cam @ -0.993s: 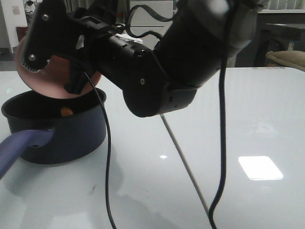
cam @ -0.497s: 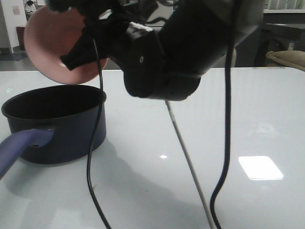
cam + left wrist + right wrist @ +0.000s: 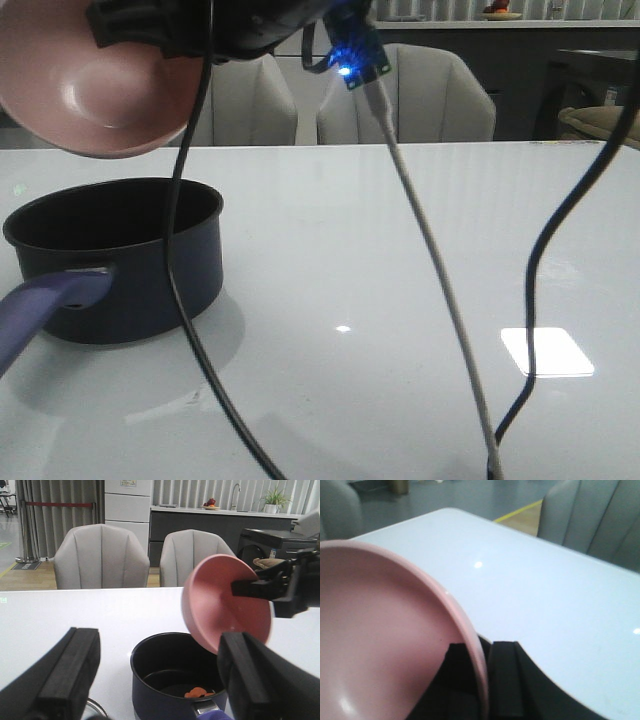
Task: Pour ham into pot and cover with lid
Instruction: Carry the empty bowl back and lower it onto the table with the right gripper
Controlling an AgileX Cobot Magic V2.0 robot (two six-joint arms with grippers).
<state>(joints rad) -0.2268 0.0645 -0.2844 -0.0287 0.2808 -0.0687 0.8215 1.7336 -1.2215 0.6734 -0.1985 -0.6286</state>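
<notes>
Left gripper [image 3: 160, 680]: jaws wide apart, holding nothing, nearest the camera. Just beyond, pot [image 3: 172, 672] on white table [image 3: 420, 260]; ham [image 3: 199, 692] lies inside on the bottom. Above the pot, right gripper [image 3: 487, 672] pinches tilted pink bowl [image 3: 95, 85] by its rim.

White glossy desk [image 3: 420, 260], ceiling light reflected as a bright patch on it. Pink bowl [image 3: 95, 85] up in the air, tipped, inner face toward the front camera; inside looks bare. Two padded grey chairs [image 3: 101, 555] behind the desk's far edge, side by side. Beyond them: dark counter [image 3: 200, 522] with a sink tap, a potted plant [image 3: 274, 499], a fruit dish. Grey curtains [image 3: 55, 510] at far left.
</notes>
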